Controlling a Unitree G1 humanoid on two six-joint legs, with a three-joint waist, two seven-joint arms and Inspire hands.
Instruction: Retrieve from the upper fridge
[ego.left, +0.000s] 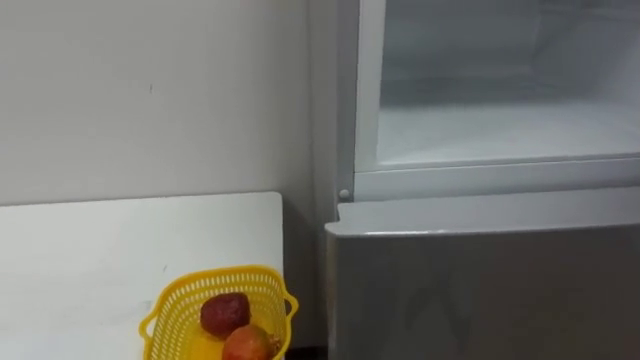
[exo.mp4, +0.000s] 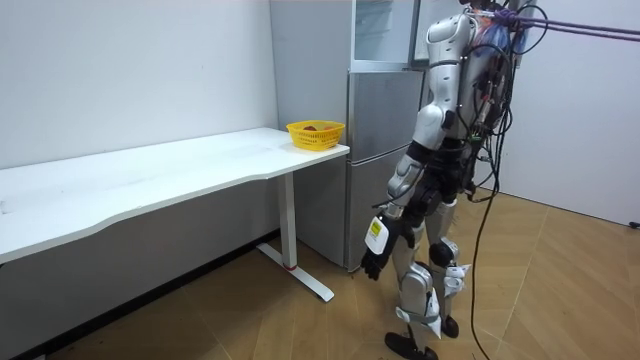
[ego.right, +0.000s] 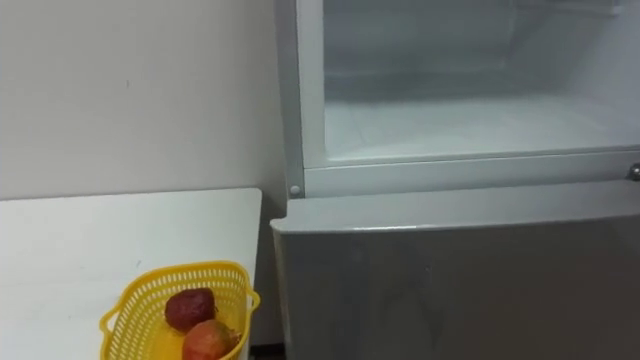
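Note:
The fridge's upper compartment (ego.left: 500, 130) stands open in front of me, and its white shelf (ego.right: 460, 125) looks bare. To my left, a yellow basket (ego.left: 172, 298) on the white table (ego.left: 100, 250) holds a dark red fruit (ego.left: 225, 313) and an orange-red fruit (ego.left: 247, 344). In the room view I stand upright facing the fridge (exo.mp4: 385, 150). My left hand (exo.mp4: 372, 260) hangs at thigh height with relaxed fingers and holds nothing.
Below the open compartment, the grey lower fridge door (ego.left: 480, 290) is closed. The long white table runs along the wall to the room view's left, with the basket (exo.mp4: 315, 133) on its end beside the fridge. Wooden floor lies around me.

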